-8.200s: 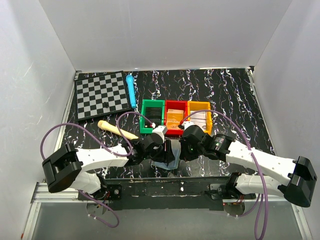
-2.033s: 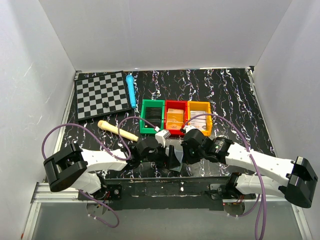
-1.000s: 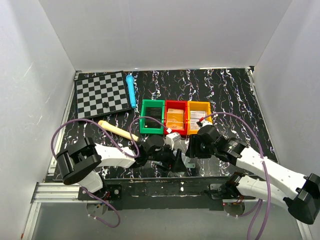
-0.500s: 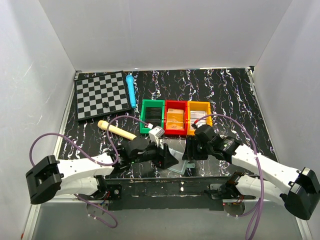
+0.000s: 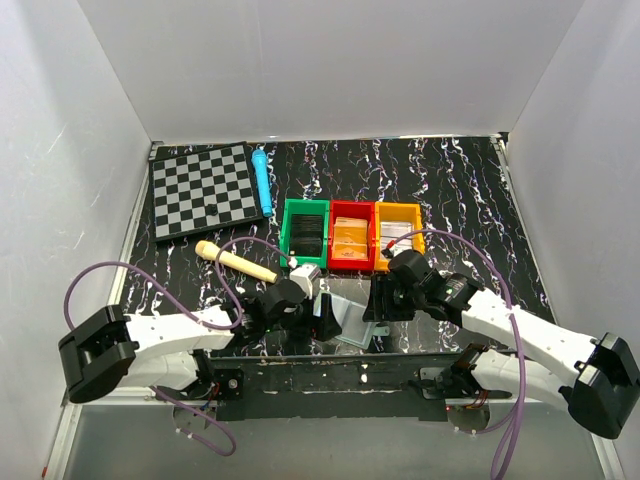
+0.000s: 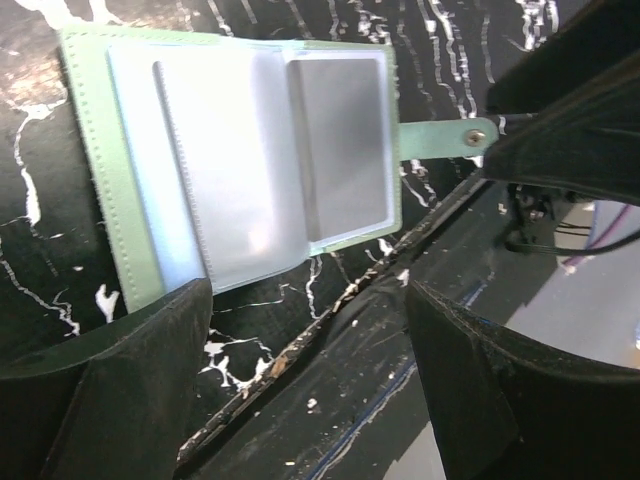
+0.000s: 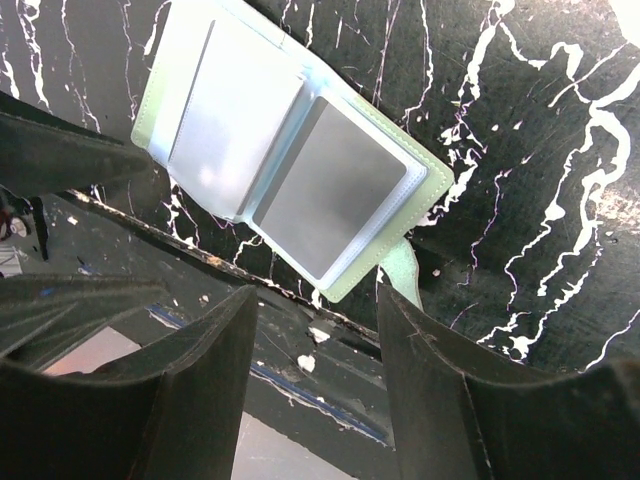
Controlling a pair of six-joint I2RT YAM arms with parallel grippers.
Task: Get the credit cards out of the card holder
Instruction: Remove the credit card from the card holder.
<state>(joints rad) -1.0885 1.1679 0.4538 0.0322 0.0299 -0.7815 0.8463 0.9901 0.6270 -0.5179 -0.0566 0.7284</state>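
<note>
The card holder (image 5: 352,322) lies open and flat near the table's front edge, its two pale blue panels facing up and its grey-green border and side tab (image 6: 440,137) showing. A grey rectangle (image 6: 340,140), possibly a credit card, fills the pocket of one panel; it is the same grey rectangle (image 7: 330,190) in the right wrist view. My left gripper (image 5: 325,318) hovers at the holder's left, open, with nothing between its fingers (image 6: 110,390). My right gripper (image 5: 376,304) stands at the holder's right, also open and empty, the card holder (image 7: 290,160) just beyond its fingertips.
Behind the holder stand a green bin (image 5: 285,235), a red bin (image 5: 333,240) with orange flat pieces and an orange bin (image 5: 419,235) with white ones. A wooden stick (image 5: 235,260), a checkerboard (image 5: 200,190) and a blue toy microphone lie left. The table edge (image 6: 330,310) runs just under the holder.
The left gripper has spread wider and pulled back a little to the left of the holder. The holder now lies flat and open. The right gripper has hardly moved.
</note>
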